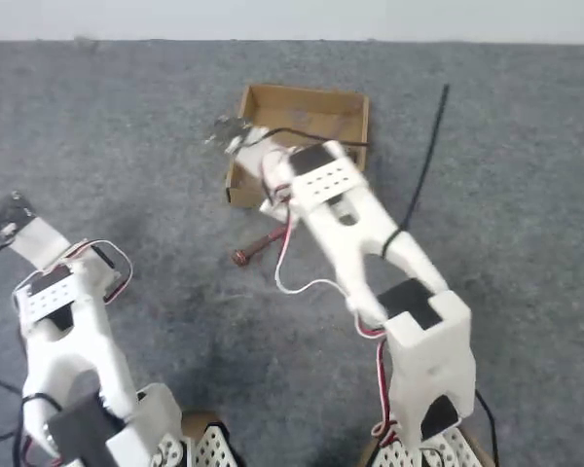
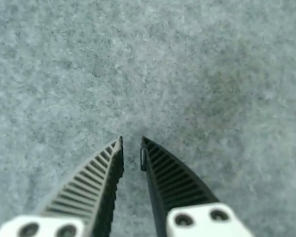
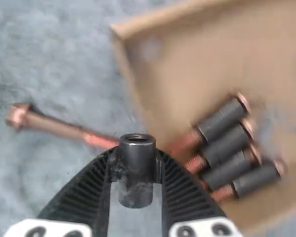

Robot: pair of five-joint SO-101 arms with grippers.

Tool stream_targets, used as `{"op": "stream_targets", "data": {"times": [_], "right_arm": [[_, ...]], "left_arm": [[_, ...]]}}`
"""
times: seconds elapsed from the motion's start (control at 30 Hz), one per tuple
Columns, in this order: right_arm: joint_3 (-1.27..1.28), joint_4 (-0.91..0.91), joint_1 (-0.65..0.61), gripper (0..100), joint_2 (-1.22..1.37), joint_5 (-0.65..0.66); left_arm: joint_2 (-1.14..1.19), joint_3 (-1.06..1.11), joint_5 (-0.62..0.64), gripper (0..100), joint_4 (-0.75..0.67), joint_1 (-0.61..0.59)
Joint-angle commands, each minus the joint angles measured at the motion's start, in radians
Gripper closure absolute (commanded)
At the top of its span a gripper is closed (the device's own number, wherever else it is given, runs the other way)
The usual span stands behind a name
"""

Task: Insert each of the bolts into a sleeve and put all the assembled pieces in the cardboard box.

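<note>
The ribbed black right fingers [image 3: 89,187] clamp a dark, smooth, threaded metal sleeve [image 3: 135,163]. The arm is stretched toward the cardboard box [image 3: 197,54]. A copper flange bolt [image 3: 49,126] lies on the grey felt bench [image 3: 39,59], at 7 o'clock from the box. Four sleeved bolts [image 3: 227,148] lie inside. The left fingers [image 2: 101,177] hang narrow and hold nothing.

dark sleeve [image 3: 136,170] upright in right hand [image 3: 136,154], copper bolt [image 3: 49,124] flat beside cardboard box [image 3: 187,64], four assembled pieces [image 3: 227,145] inside
</note>
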Motion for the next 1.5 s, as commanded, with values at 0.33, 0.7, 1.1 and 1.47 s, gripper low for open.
{"op": "stream_targets", "data": {"times": [0.33, 0.7, 1.1, 1.47], "right_arm": [[0.043, 0.156, 0.130, 99.2, -0.113, -0.221], [0.463, -0.002, 0.170, 99.2, -0.403, -0.259], [0.924, -0.254, 0.397, 99.2, -0.653, -0.259], [1.088, -0.386, 0.610, 99.2, -0.690, -0.249]], "left_arm": [[-0.006, -0.044, 0.008, 94, -0.026, 0.008], [-0.006, -0.044, 0.008, 94, -0.026, 0.008], [-0.008, -0.031, 0.006, 94, -0.029, 0.031], [-0.017, -0.018, 0.005, 95, -0.028, 0.183]]}}
